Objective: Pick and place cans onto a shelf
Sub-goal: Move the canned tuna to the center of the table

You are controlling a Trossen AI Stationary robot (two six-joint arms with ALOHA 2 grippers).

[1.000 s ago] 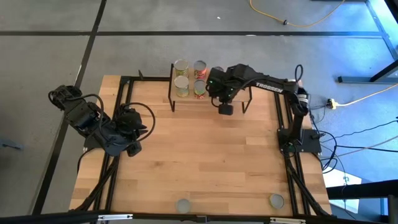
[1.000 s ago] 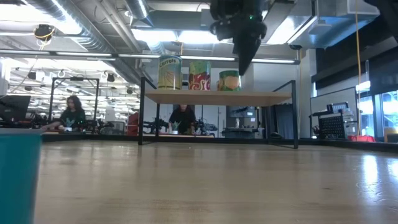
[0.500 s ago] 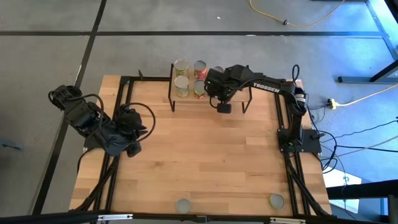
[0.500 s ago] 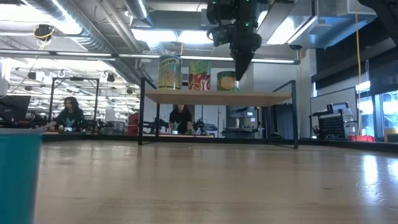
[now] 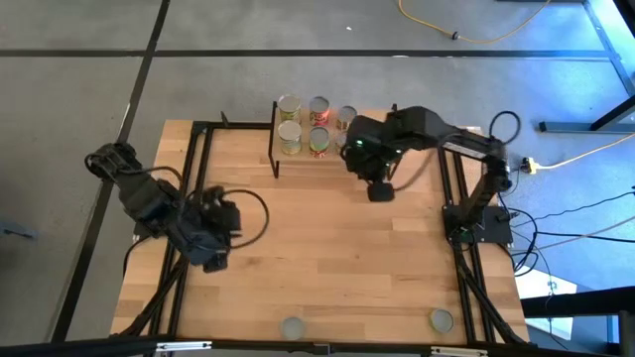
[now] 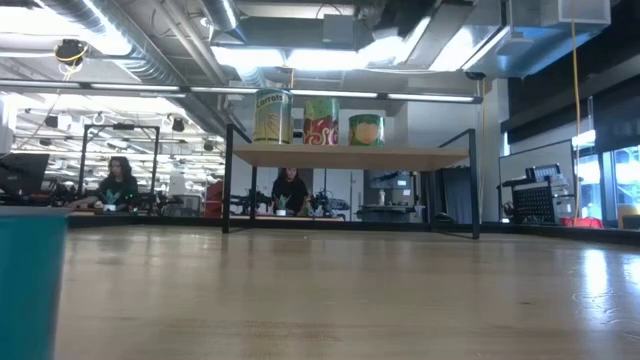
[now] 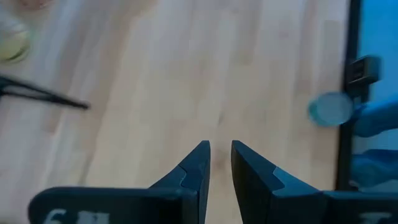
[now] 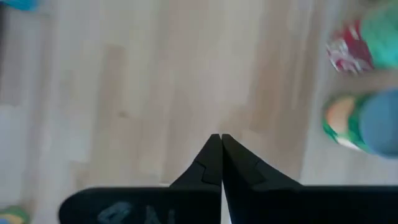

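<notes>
The shelf (image 5: 303, 159) stands at the table's far edge; the low view shows its wooden board (image 6: 350, 156) on black legs. Several cans stand upright on it: two yellow-green ones (image 5: 289, 105), three red ones (image 5: 317, 141) and a green-and-orange one (image 6: 367, 130). Two more cans (image 5: 291, 326) (image 5: 440, 319) stand on the table at its near edge. My right gripper (image 5: 380, 190) is shut and empty, in front of the shelf's right end. My left gripper (image 5: 213, 260) is over the table's left part, its fingers (image 7: 221, 146) a narrow gap apart, holding nothing.
A black frame runs along the table's left, right and far sides (image 5: 198, 129). A teal can (image 6: 30, 280) stands close to the low camera; it also shows in the left wrist view (image 7: 331, 107). People sit in the room beyond the table (image 6: 117, 180).
My right gripper has drawn back from the shelf toward the table's near right and risen to the top edge of the low view; the green-and-orange can stays on the shelf. My left gripper has moved toward the table's near edge.
</notes>
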